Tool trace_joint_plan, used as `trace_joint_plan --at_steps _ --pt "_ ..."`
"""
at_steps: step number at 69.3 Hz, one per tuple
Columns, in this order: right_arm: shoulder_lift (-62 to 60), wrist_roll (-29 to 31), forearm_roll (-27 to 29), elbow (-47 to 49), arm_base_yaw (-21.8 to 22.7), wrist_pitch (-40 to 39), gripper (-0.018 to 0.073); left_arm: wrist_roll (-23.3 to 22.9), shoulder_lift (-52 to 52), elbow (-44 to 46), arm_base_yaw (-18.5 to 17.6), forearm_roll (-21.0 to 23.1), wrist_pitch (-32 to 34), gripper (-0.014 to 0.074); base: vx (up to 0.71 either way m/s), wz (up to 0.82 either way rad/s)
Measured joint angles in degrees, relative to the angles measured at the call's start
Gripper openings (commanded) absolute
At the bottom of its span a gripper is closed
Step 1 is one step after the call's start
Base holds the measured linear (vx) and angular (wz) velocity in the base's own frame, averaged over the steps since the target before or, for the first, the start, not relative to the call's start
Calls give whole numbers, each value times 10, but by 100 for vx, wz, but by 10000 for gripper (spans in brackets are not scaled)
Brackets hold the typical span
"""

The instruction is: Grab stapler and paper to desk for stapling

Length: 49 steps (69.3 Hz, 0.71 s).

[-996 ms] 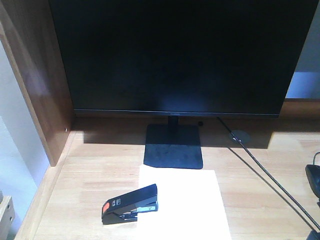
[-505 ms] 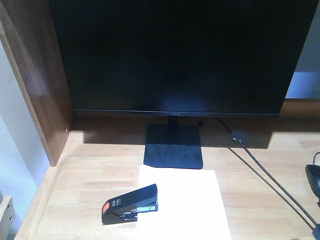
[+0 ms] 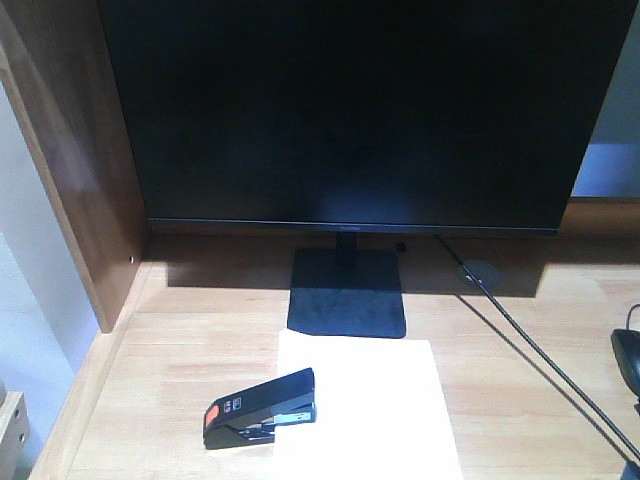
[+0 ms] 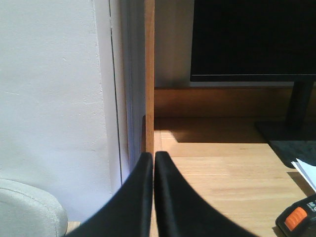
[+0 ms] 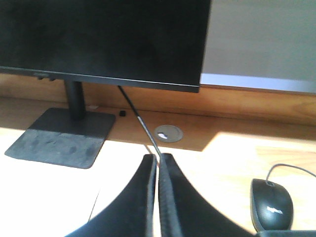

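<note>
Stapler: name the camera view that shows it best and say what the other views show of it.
The exterior front-facing view shows it best: the whole stapler lies on the desk, its front end over the paper's left edge. The left wrist view catches only its orange-red end at the lower right corner. The right wrist view shows none of it.

Strong light falls across the front of the light jointed-wood worktop (image 3: 200,340), leaving a shadow band under the big black monitor (image 3: 350,110). A darker wooden side panel (image 3: 70,150) stands at the left, against a plain white wall (image 4: 54,98).
</note>
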<state>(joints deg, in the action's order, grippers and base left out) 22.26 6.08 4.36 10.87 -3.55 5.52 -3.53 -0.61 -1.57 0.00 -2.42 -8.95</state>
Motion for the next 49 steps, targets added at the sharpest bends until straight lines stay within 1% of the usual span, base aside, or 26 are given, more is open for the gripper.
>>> trace_joint_plan --at_steps 7,19,37,43,49 --pt "0 34 28 0 0 -2 -5 0 0 0 0 0 0 -6 0 0" --pt "-18 51 30 -7 0 -1 -5 0 0 0 0 0 0 -6 0 0" --pt "-91 56 30 -93 1 -3 -5 0 0 0 0 0 0 -6 0 0" --pt "-114 56 30 -111 12 -3 -5 0 0 0 0 0 0 -6 0 0" --pt "-137 55 30 -122 38 -2 -5 0 0 0 0 0 0 -6 0 0"
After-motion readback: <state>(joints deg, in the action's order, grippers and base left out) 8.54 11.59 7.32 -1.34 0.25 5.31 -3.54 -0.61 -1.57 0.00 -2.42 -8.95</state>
